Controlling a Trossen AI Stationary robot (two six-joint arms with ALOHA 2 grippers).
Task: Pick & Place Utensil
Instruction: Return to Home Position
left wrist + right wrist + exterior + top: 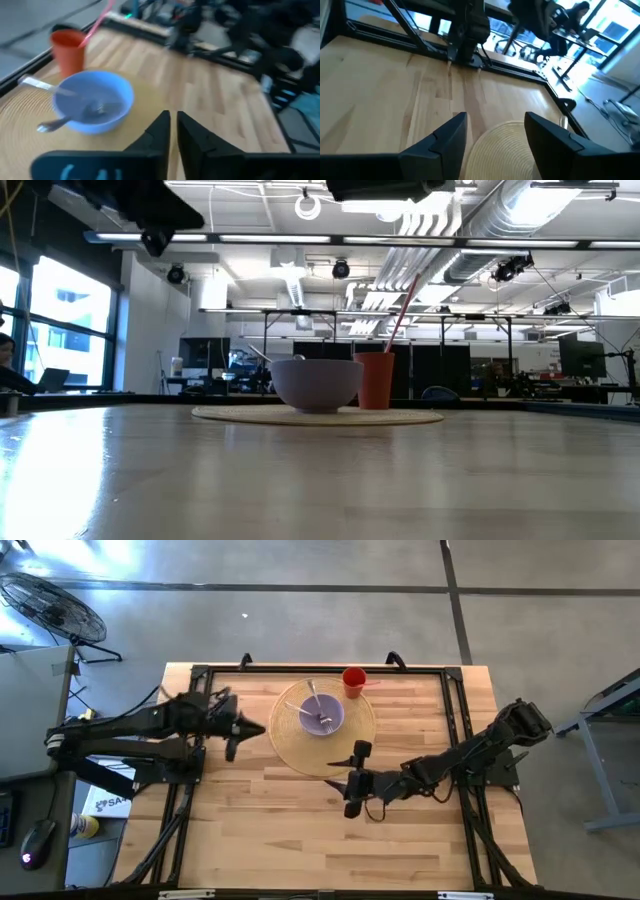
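A pale blue bowl [322,714] [94,100] stands on a round woven mat [300,745] at the table's far middle. Two silver utensils [316,708] lie in it, their handles [36,83] leaning over the rim. A red cup [353,680] with a pink straw stands on the mat behind the bowl. My left gripper [258,728] [172,117] hovers left of the bowl, shut with nothing between its fingers. My right gripper [336,772] [496,122] hangs open over the mat's near right edge, holding nothing.
Black frame rails [455,710] run along the table's left, far and right sides. Bare wooden tabletop [300,840] stretches from the mat to the near edge. A floor fan [50,605] stands beyond the table's far left corner.
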